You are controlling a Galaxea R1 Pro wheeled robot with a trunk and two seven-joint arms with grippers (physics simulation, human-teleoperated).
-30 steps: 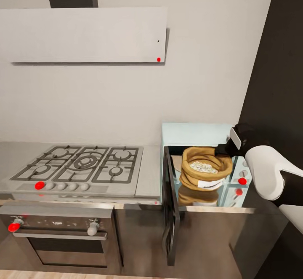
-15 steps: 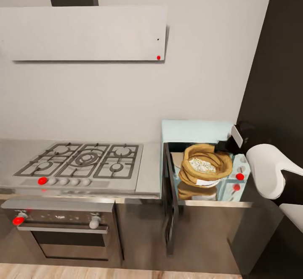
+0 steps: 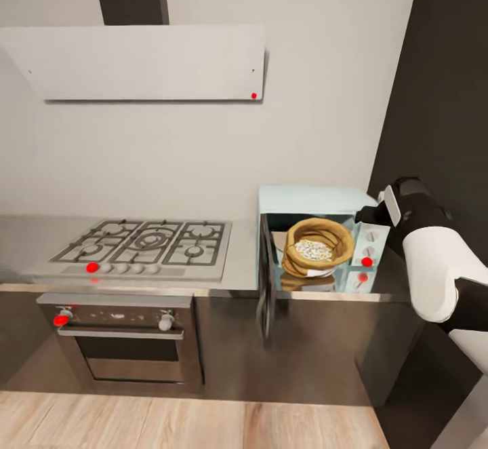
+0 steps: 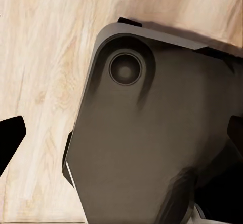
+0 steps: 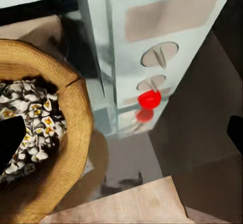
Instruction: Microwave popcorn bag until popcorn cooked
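The popcorn bag point(image 3: 315, 249) sits upright inside the pale blue microwave point(image 3: 315, 199), just behind its open door point(image 3: 266, 279). Pale popcorn point(image 3: 312, 250) heaps in its mouth. In the right wrist view the bag point(image 5: 71, 148) with popcorn point(image 5: 30, 117) lies beside the knob panel point(image 5: 159, 57). My right gripper point(image 3: 371, 216) hovers at the microwave's upper right corner, open, one fingertip point(image 5: 10, 140) over the bag's mouth and the other far off it. My left gripper point(image 4: 121, 133) is open, hanging over my own dark base above the wood floor.
The grey countertop point(image 3: 242, 259) runs left from the microwave to a steel gas hob point(image 3: 146, 245) with a built-in oven point(image 3: 125, 344) below and a hood point(image 3: 146, 62) above. A tall dark cabinet point(image 3: 440, 96) stands at the right. The open door juts out over the wood floor point(image 3: 169, 422).
The camera has pulled back, so the whole picture shifted and more floor shows. My right gripper has come off the bag's rim and drawn back to the right; the bag stays inside the microwave.
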